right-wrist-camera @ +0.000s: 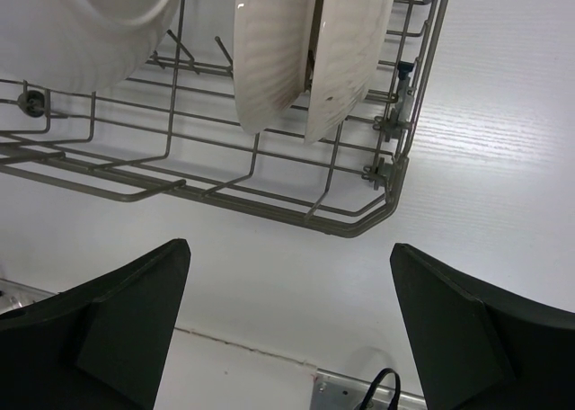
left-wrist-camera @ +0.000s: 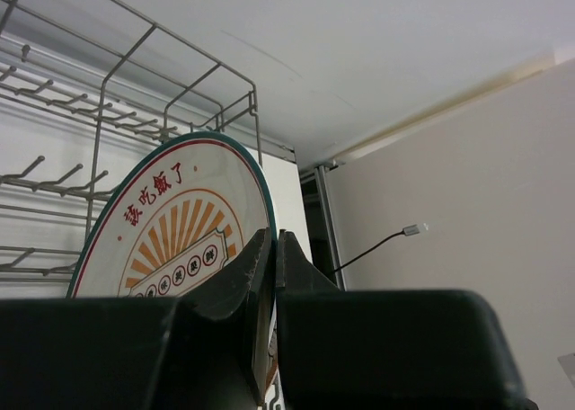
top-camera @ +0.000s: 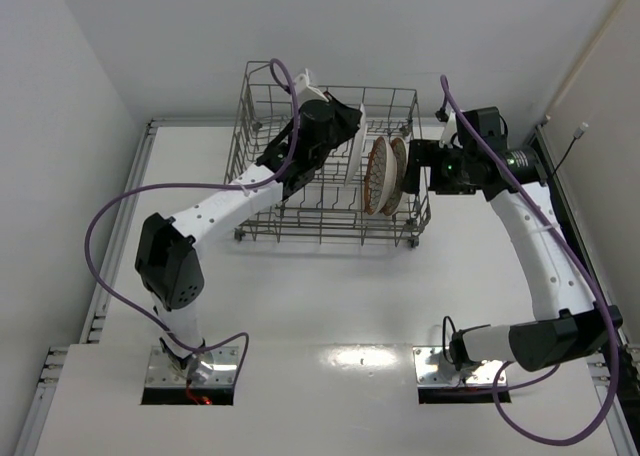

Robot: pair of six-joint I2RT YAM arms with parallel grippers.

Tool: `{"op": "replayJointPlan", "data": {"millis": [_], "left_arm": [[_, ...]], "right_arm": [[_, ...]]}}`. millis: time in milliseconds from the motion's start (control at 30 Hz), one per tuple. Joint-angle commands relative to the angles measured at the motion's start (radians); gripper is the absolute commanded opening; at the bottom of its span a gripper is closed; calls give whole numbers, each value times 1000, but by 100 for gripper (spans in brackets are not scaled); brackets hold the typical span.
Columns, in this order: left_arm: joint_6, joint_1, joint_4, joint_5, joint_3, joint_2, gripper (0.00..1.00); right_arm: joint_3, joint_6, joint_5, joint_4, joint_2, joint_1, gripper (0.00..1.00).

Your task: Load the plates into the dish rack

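The grey wire dish rack (top-camera: 330, 238) stands at the far middle of the table. Two patterned plates stand on edge at its right end, a brown-patterned one (top-camera: 378, 174) and another (top-camera: 399, 166) close behind it. Their pale undersides show in the right wrist view (right-wrist-camera: 269, 50) (right-wrist-camera: 350, 41). My left gripper (top-camera: 343, 136) is inside the rack, shut on the rim of the white plate with the orange sunburst (left-wrist-camera: 180, 239), held upright. In the left wrist view the gripper (left-wrist-camera: 272, 241) pinches the plate's edge. My right gripper (top-camera: 420, 168) is open and empty just outside the rack's right end.
The rack's tines and tall gridded sides (left-wrist-camera: 103, 113) surround the held plate. In the right wrist view the rack's bottom corner (right-wrist-camera: 386, 203) lies beyond my open gripper (right-wrist-camera: 289, 248), and a third pale plate underside (right-wrist-camera: 90, 23) shows at top left. A wall stands on the right.
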Motion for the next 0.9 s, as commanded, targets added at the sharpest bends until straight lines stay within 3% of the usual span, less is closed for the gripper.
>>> {"op": "replayJointPlan", "data": {"millis": [0,867], "left_arm": [[-45,-21,96,-27,64,-13,0],[-184,-58,127,-45,6,24,0]], "right_arm": [[-3,-10,-12,18,-33,-6,91],[-12,-19,-3,9,-51,-6,91]]}}
